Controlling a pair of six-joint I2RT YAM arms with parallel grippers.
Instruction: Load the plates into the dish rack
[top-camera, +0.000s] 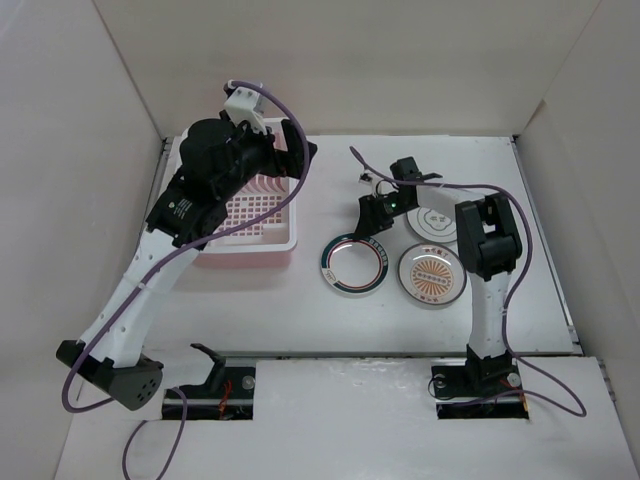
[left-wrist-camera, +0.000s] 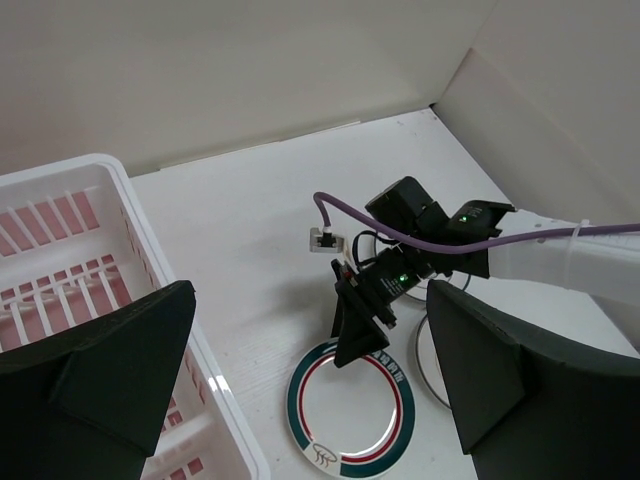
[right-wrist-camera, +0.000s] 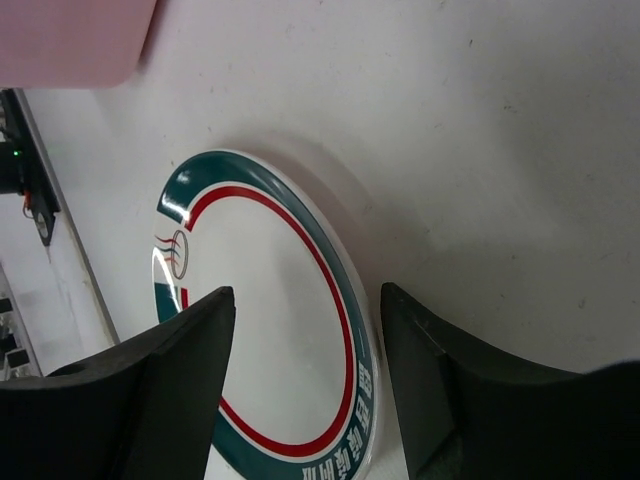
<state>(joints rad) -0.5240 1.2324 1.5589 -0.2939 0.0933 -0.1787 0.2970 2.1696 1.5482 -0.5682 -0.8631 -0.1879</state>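
Observation:
The pink dish rack (top-camera: 262, 222) stands at the left, partly under my left arm; no plate shows in its visible part (left-wrist-camera: 90, 180). The green-rimmed plate (top-camera: 354, 265) lies flat on the table beside it. An orange sunburst plate (top-camera: 432, 274) and a grey-rimmed white plate (top-camera: 440, 222) lie to its right. My right gripper (top-camera: 376, 218) is open, low over the green-rimmed plate's far edge; its fingers straddle the rim (right-wrist-camera: 308, 298), one over the plate (right-wrist-camera: 280, 330), one over bare table. My left gripper (top-camera: 298, 150) is open and empty above the rack's far right corner (left-wrist-camera: 310, 300).
White walls close in the table on the left, back and right. Purple cables (top-camera: 470, 190) loop from both arms. The rack's pink side (right-wrist-camera: 70, 40) shows at the top left of the right wrist view. The right arm (left-wrist-camera: 520, 250) reaches across the left wrist view.

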